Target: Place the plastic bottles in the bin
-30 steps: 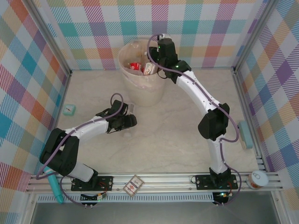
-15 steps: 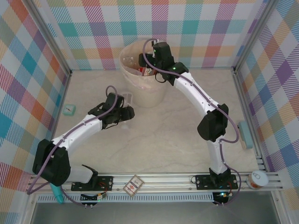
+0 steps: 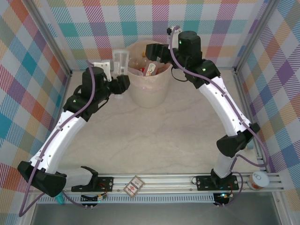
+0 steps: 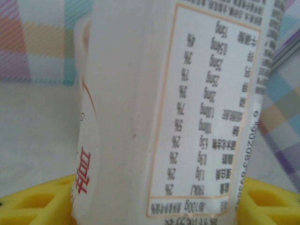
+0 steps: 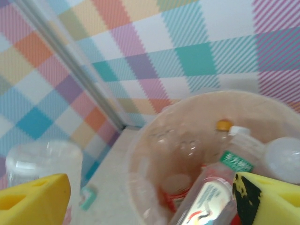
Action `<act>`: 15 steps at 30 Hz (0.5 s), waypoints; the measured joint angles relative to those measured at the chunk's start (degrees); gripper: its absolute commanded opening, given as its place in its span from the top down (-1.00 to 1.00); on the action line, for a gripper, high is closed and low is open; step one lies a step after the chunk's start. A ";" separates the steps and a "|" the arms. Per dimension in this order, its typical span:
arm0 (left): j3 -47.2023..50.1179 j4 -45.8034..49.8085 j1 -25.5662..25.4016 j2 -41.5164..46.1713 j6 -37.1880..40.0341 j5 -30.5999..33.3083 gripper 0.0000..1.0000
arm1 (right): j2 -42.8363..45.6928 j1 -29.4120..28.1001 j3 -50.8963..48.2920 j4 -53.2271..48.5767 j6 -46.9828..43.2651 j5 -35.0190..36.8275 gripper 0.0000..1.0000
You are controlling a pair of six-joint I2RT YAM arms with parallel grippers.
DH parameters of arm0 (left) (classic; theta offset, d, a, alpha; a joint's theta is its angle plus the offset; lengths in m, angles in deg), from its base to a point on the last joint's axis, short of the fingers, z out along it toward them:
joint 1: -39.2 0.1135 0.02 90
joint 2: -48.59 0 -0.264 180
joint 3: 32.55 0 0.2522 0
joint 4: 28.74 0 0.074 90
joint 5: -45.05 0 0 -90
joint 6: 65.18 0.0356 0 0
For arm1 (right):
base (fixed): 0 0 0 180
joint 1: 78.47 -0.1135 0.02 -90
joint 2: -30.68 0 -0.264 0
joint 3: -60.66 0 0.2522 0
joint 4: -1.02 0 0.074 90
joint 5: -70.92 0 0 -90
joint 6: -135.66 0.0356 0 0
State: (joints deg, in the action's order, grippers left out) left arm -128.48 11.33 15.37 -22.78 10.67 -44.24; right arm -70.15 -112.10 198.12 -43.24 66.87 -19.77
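My left gripper [image 3: 120,70] is shut on a clear plastic bottle [image 3: 121,59], held up just left of the bin's rim. In the left wrist view this bottle [image 4: 154,108] shows its white printed label close up, clamped between the yellow fingers [image 4: 33,204]. The beige bin [image 3: 149,89] stands at the back centre with several plastic bottles [image 3: 150,69] inside. My right gripper [image 3: 151,51] hovers over the bin's mouth, open and holding nothing. In the right wrist view its yellow pads [image 5: 33,199] stand wide apart above the bin [image 5: 140,154] and the red-labelled bottles [image 5: 215,192] in it.
A small teal object [image 5: 87,197] lies on the table left of the bin. On the front rail sit a card [image 3: 134,185], a white-lidded jar [image 3: 258,180] at the right and a teal tube [image 3: 60,199] at the left. Checked walls close in the back and sides.
My left arm has lifted its bottle from the table up to the bin's left rim. My right gripper has opened over the bin and risen higher.
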 measured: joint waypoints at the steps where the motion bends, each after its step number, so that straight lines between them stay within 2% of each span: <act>1: -0.79 -0.63 0.09 -0.07 0.61 -0.61 -0.19 | 0.42 0.00 -0.44 -0.22 0.35 -1.55 -0.83; 8: -6.84 -6.12 0.35 -4.68 5.07 -10.21 -0.16 | 0.61 0.00 -1.90 -0.15 3.02 -11.08 -0.95; 15: -9.05 -6.47 0.35 -11.10 5.20 -17.05 -0.16 | 0.39 0.00 -2.21 4.35 5.88 -19.02 -1.00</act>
State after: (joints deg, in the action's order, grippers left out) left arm -137.53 4.86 15.72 -33.89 15.87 -61.29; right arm -69.76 -112.10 195.91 -38.89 72.75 -38.78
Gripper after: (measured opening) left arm 0.636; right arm 0.998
